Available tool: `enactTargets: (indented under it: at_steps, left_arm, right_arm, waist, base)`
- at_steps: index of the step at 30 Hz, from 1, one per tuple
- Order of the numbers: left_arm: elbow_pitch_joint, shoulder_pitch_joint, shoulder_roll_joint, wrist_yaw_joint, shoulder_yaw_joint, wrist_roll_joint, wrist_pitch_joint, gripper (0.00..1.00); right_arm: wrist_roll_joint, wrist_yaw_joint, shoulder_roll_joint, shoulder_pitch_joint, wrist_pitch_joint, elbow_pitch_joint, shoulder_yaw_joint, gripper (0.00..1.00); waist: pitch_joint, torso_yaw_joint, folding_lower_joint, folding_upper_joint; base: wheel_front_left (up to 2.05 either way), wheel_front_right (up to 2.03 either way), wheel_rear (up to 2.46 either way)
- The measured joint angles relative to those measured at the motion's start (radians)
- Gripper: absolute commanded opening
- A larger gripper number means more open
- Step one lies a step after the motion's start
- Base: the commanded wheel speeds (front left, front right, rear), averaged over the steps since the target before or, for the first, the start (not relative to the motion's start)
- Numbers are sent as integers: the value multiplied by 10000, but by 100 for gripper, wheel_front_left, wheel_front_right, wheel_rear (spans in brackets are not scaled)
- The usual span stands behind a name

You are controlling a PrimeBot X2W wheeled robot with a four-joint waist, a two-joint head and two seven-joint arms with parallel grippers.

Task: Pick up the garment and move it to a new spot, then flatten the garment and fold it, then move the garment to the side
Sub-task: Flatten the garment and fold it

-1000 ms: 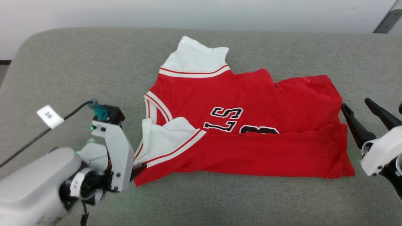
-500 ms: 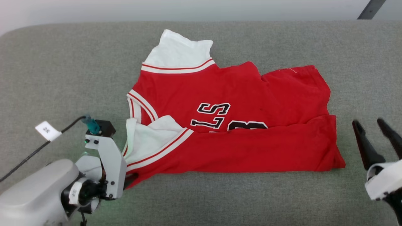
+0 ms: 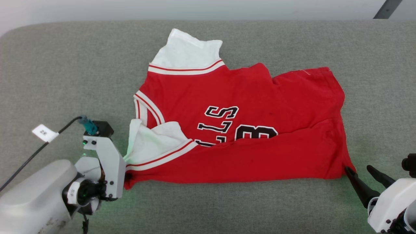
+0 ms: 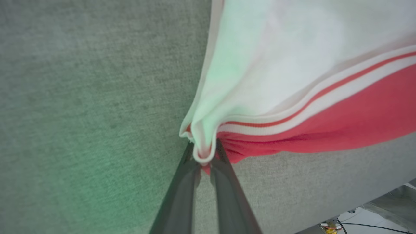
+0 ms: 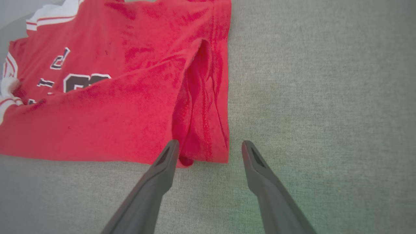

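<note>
The garment (image 3: 240,97) is lying on the grey padded surface (image 3: 65,58), partly folded, with the near long edge flipped up over part of the chest lettering (image 3: 227,125). Its long axis is running left to right in front of you: collar and white sleeves toward your left, bottom hem toward your right.

Your left gripper (image 4: 204,157) is clamping the near-left corner. In the left wrist view the white striped trim (image 4: 292,105) is bunching up between the two fingers, so that end is properly grasped. Your right gripper (image 5: 210,144) is sitting spread wide and gripping nothing. The near-right hem corner (image 5: 208,156) is lying right between its fingers. The inner finger looks like it's touching the red edge, or very nearly, but that's hard to call.

That's the bit the next move is hanging on, I'd say. Each arm is sitting nearest its own near corner, and both corners are on the same long edge. With the right side pinching too, you'd be lifting that fold along its whole length. My guess is the right fingers are needing to slide a touch further over the hem before closing. Otherwise you're risking catching only the top layer, since that corner is showing a couple of layers stacked.
</note>
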Motion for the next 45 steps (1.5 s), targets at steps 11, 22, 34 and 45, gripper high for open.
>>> enactTargets:
  at_steps: [11, 22, 34, 45]
  left_arm:
    - [167, -157, -372, -92, -44, 79, -10, 0]
    - [186, -221, -520, -167, 2, 75, -82, 0]
    - [-1586, -12, 579, 558, -79, -27, 627, 0]
    - [-3565, 364, 1473, 1578, -176, 17, 851, 0]
  right_arm:
    - [-2, 0, -136, -1324, 1172, 2033, 548, 100]
    - [328, 2, -865, -2316, 1490, 3206, 1670, 0]
    - [1041, 4, -1925, -1632, 2351, 2293, 1852, 0]
    - [1367, 2, -2165, -584, 3183, 1137, 1246, 0]
  waist:
    - [19, 315, 0, 0]
    - [61, 563, 0, 0]
    - [-130, 592, 0, 0]
    - [-76, 584, 0, 0]
  base:
    - [0, 0, 0]
    - [0, 0, 0]
    - [0, 0, 0]
    - [0, 0, 0]
